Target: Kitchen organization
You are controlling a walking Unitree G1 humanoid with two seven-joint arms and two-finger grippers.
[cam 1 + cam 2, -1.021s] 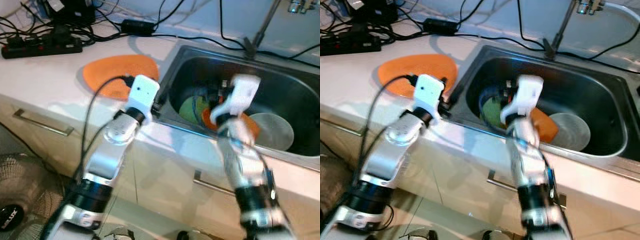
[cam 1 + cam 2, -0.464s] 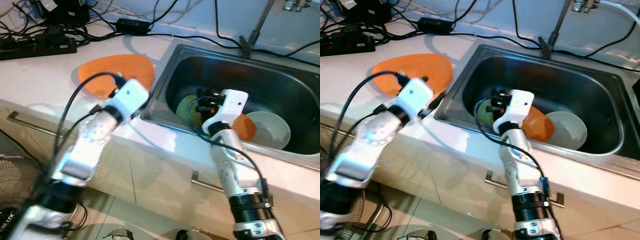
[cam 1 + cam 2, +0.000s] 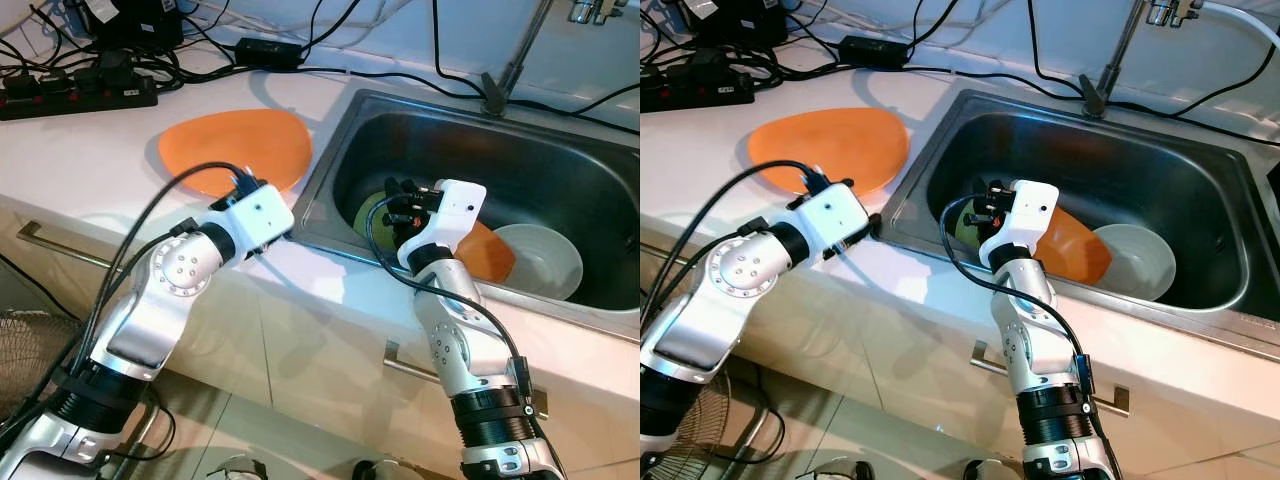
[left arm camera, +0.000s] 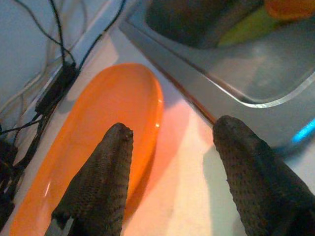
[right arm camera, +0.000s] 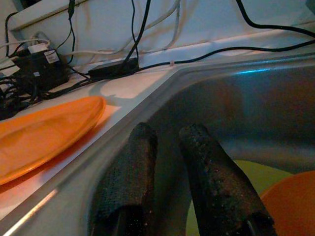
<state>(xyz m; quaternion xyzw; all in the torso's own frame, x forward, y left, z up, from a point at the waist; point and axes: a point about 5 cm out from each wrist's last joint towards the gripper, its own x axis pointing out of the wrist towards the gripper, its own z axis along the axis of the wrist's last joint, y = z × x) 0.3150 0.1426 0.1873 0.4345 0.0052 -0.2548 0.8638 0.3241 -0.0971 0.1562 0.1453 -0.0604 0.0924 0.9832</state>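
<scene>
An orange plate (image 3: 235, 148) lies on the white counter, left of the steel sink (image 3: 560, 170). In the sink sit a green plate (image 3: 372, 212), an orange dish (image 3: 492, 252) and a white bowl (image 3: 545, 262). My left gripper (image 4: 172, 128) hovers low over the counter's front edge between plate and sink, open, with the orange plate (image 4: 98, 142) just ahead of its fingers. My right gripper (image 3: 400, 192) reaches into the sink's left part above the green plate. Its fingers (image 5: 140, 147) are shut with nothing between them.
A black power strip (image 3: 80, 95), an adapter (image 3: 270, 50) and many cables cover the back of the counter. The faucet base (image 3: 497, 85) stands behind the sink. Drawer handles (image 3: 60, 250) run below the counter edge. A fan (image 3: 30, 340) stands on the floor at the left.
My right gripper has come down from above the rim into the sink. My left arm has swung and settled a little nearer the counter's front edge. The camera shifted slightly.
</scene>
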